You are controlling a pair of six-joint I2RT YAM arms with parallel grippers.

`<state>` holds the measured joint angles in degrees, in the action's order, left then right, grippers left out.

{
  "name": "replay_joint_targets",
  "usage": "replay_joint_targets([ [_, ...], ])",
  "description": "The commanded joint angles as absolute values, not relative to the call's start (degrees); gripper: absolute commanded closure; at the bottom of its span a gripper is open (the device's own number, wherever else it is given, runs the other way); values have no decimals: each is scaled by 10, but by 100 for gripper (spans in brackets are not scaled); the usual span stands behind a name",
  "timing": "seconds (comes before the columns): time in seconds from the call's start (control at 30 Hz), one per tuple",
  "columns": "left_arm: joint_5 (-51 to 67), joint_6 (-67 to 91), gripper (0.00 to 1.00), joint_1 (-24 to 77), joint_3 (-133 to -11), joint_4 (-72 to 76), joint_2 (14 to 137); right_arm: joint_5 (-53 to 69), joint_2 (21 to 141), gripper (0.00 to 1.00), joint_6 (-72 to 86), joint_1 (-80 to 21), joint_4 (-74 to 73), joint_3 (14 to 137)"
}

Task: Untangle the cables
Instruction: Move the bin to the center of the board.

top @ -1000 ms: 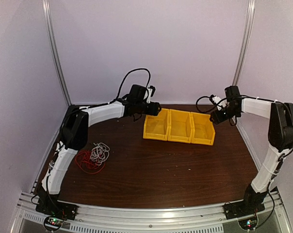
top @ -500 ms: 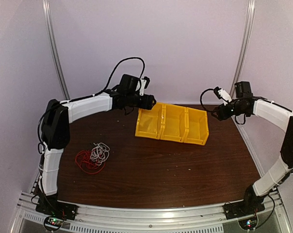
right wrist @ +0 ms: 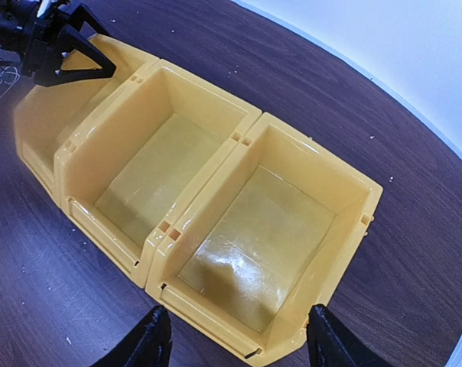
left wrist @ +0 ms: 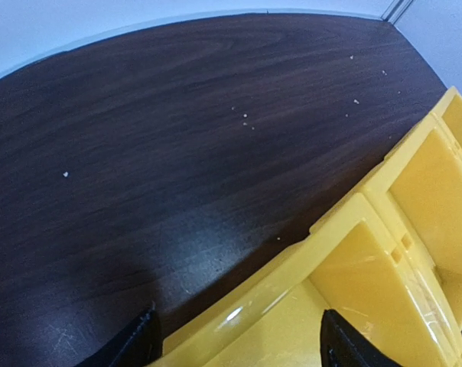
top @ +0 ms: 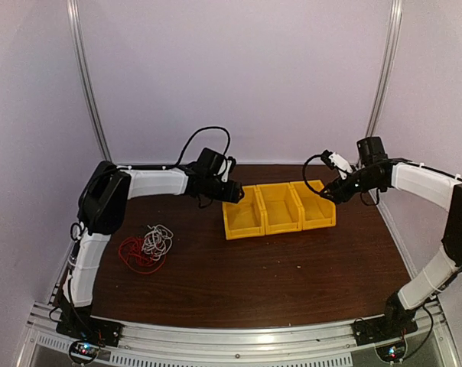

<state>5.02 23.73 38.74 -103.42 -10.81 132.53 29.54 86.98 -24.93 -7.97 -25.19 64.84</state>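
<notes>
Left claw (left wrist: 240, 340) and right claw (right wrist: 237, 340): fingers apart, both at the yellow bins (top: 281, 208), clamped on nothing. The cables (top: 147, 248) lie tangled on the worktop (top: 277, 275), well apart from both claws, beside the left arm. Hazard: pulling one loop may tighten the knot or drag the whole bundle.

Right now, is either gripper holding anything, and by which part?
Nothing is held. Left gripper and right gripper are both open at opposite ends of the yellow bins; the cables lie untouched.
</notes>
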Motion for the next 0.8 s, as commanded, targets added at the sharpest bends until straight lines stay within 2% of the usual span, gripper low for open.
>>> replay_joint_targets([
  [0.0,46,261,25,390,-1059,-88,1338,307,862,39,-258,-90,-261,648],
  [0.13,18,251,21,389,-1074,-149,1336,310,864,38,-259,-95,-260,644],
  [0.2,12,243,18,389,-1063,-154,1319,311,868,38,-258,-97,-256,642],
  [0.23,9,240,13,390,-1051,-151,1302,311,871,38,-259,-98,-255,641],
  [0.33,9,217,9,389,-1025,-137,1265,312,881,38,-258,-101,-254,641],
  [0.43,-45,186,6,389,-1055,-188,1248,311,888,38,-263,-103,-255,642],
  [0.57,-97,172,5,381,-1051,-249,1207,302,890,37,-296,-113,-269,644],
  [0.77,-109,199,8,375,-949,-344,1112,252,895,37,-360,-171,-289,640],
])
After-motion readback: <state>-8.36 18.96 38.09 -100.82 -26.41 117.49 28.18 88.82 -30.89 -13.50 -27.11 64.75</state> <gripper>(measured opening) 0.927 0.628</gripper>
